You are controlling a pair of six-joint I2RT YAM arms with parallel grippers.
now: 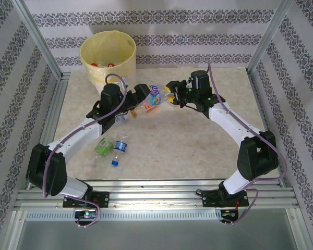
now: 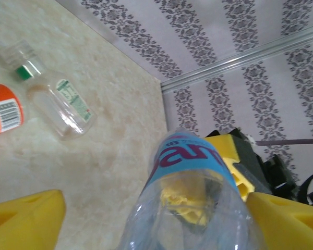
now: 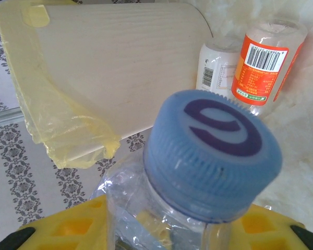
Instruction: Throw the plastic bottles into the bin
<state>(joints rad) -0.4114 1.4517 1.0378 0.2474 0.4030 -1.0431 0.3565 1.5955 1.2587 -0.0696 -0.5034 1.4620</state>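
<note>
Clamped right jaws on blue-labelled bottle (image 1: 152, 98) above worktop (image 1: 198, 151) centre; spread left jaws open around it — no grip; risked dropping it short of bin (image 1: 115, 67), eleven o'clock, through early release.

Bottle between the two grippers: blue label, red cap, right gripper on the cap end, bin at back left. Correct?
One slip: the cap is blue, not red, as the right wrist view shows. The rest stands: the bottle has a blue label, the right gripper is on its cap end, and the bin sits at back left.
</note>
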